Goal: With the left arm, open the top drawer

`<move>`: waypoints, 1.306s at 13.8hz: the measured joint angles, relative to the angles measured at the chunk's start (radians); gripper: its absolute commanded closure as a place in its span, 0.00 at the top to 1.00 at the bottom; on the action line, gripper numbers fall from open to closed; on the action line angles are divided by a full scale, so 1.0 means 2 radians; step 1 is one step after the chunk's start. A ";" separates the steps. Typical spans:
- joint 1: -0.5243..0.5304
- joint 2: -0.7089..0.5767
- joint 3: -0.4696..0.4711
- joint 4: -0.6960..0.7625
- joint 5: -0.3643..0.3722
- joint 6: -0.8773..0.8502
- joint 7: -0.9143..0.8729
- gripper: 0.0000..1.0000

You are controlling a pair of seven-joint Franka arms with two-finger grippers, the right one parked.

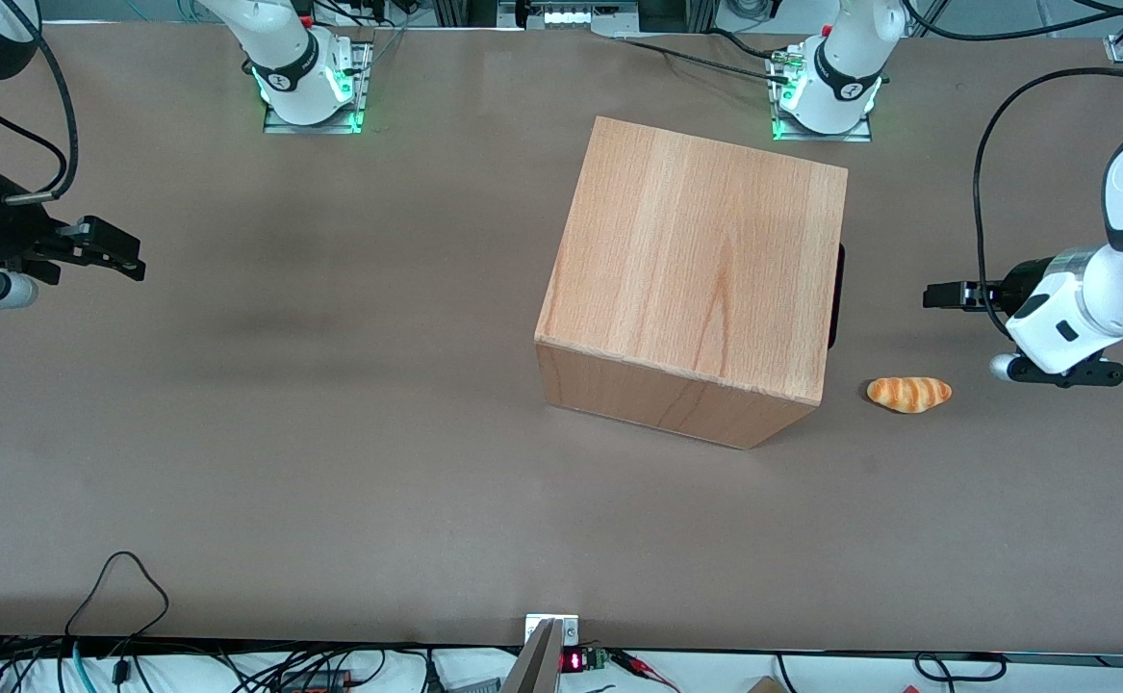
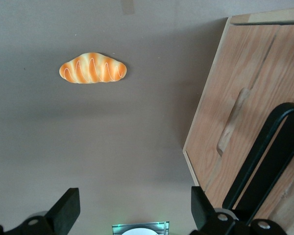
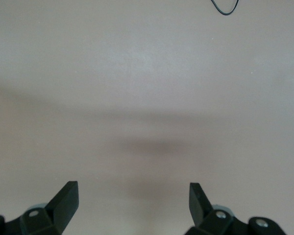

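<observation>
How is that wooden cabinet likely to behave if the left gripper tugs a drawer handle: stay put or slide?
The cabinet looks broad and squat, so tipping seems unlikely. It sits loose on the smooth table, so it may slide. The open left gripper hovers apart from the black handle, near the bread roll.

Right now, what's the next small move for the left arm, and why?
Probably advance the pincer toward the black bar handle on the wooden cabinet's front. The pincer is open and clear of the cabinet, the top drawer looks closed, and the bread roll lies nearer the front camera, off that path.
</observation>
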 measured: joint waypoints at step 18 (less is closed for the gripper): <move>0.003 0.051 -0.009 0.010 -0.076 -0.011 0.098 1.00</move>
